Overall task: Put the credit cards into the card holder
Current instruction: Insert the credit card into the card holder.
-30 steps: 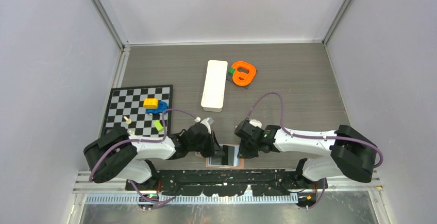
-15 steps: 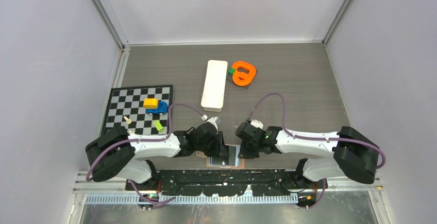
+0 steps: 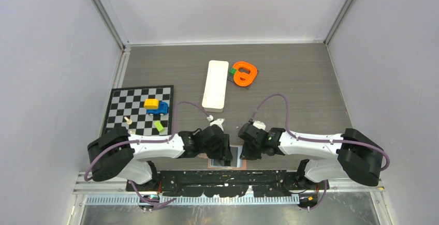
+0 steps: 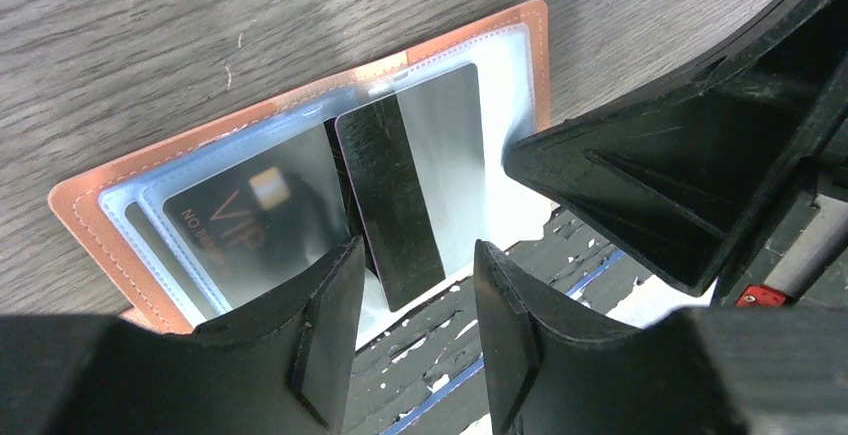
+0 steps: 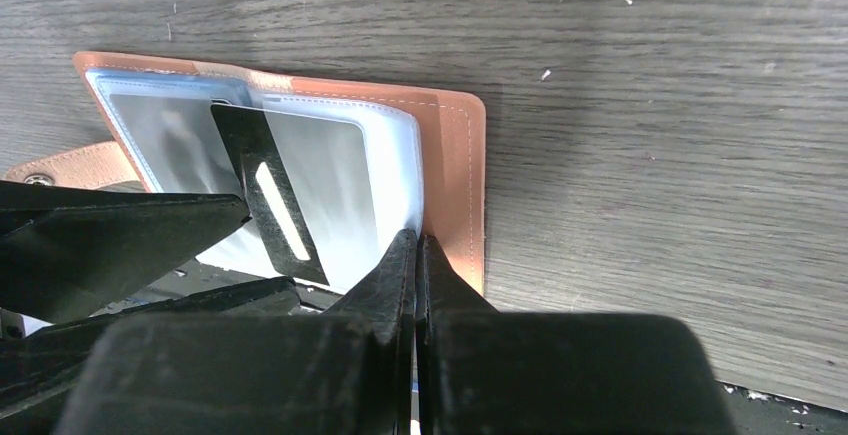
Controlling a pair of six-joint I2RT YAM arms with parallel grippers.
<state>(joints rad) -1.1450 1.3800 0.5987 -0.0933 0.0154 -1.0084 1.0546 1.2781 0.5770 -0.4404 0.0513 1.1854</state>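
The tan card holder (image 3: 235, 158) lies open at the table's near edge, between both grippers. In the left wrist view its tan rim (image 4: 90, 217) frames pale blue pockets. A dark VIP card (image 4: 245, 220) sits in one pocket. A silver card with a black stripe (image 4: 405, 185) stands partly out of the middle pocket. My left gripper (image 4: 415, 285) is open, its fingers on either side of that card's lower end. My right gripper (image 5: 415, 255) is shut, its tips resting on the holder's right side where the lining meets the tan cover (image 5: 455, 175). The striped card (image 5: 275, 205) also shows in the right wrist view.
A long white tray (image 3: 216, 85) lies mid-table, with an orange ring-shaped piece (image 3: 245, 73) and a small green block (image 3: 233, 71) beside it. A chessboard (image 3: 124, 96) at the left carries a yellow piece, a blue toy and small bits. The holder lies just short of the black rail at the near edge.
My left arm has moved a little to the right, its gripper still over the open holder. The right arm has hardly moved.
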